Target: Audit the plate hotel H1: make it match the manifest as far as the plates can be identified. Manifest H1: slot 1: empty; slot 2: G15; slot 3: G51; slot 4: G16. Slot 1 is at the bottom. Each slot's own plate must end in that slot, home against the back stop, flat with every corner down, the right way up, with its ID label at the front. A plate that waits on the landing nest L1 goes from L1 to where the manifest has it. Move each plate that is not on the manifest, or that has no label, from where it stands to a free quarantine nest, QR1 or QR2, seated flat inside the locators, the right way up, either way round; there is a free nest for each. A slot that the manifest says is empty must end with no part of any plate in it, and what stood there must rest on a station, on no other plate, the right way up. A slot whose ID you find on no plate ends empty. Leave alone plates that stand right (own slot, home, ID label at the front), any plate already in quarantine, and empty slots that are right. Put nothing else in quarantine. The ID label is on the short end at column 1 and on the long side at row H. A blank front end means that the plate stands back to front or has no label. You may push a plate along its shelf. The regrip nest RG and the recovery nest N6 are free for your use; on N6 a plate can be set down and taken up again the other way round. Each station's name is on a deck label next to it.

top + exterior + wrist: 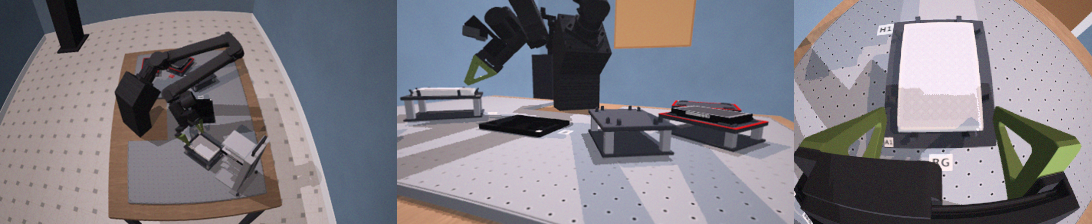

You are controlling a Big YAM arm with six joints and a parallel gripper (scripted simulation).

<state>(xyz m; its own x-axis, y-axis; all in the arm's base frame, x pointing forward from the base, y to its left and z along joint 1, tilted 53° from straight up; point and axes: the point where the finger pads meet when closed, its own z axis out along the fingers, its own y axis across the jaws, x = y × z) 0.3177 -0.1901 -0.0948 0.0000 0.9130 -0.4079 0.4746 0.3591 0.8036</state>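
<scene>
A white plate (939,76) lies flat on the dark regrip nest (941,137), whose deck label reads RG. It also shows in the top view (203,149) and at the far left of the exterior view (444,91). My gripper (939,112) is open and empty, its green fingers standing apart at either side of the plate's near end, raised above it. The gripper also shows in the top view (191,132) and in the exterior view (476,73). The plate hotel H1 (245,155) stands just beyond the nest, with a white plate on its top level. No ID label can be read.
A low black nest (523,125) lies on the mat. An empty raised nest with pegs (627,123) stands in the middle. A red-edged quarantine nest (715,115) holds a dark plate. The arm's black base (136,101) stands beside the mat.
</scene>
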